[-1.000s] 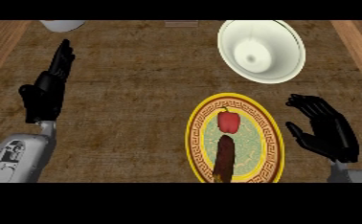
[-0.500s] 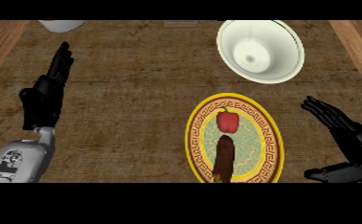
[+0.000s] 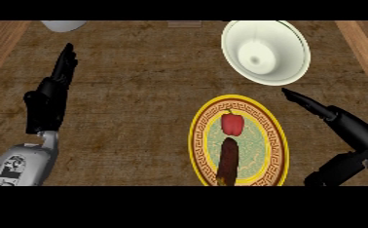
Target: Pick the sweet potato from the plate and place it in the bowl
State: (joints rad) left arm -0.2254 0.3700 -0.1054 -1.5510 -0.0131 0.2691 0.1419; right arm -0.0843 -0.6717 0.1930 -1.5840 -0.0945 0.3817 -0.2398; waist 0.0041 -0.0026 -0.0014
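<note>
A dark, elongated sweet potato [image 3: 229, 161] lies on the round yellow-rimmed patterned plate [image 3: 277, 146], beside a glossy red pepper [image 3: 231, 123]. The smooth cream bowl [image 3: 266, 51] sits beyond. The right robot hand [image 3: 338, 124] is extended with fingers together beside the plate, holding nothing; the left robot hand [image 3: 49, 95] rests open on the woven counter [image 3: 137, 100].

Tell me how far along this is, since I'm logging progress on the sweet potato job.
Nothing is done yet: the sweet potato lies on the plate beside a red pepper, and the bowl holds nothing. In hand: the right hand is open at the plate's right, touching nothing. The left hand rests open at the left. Grasping, lifting and placing all remain.
</note>
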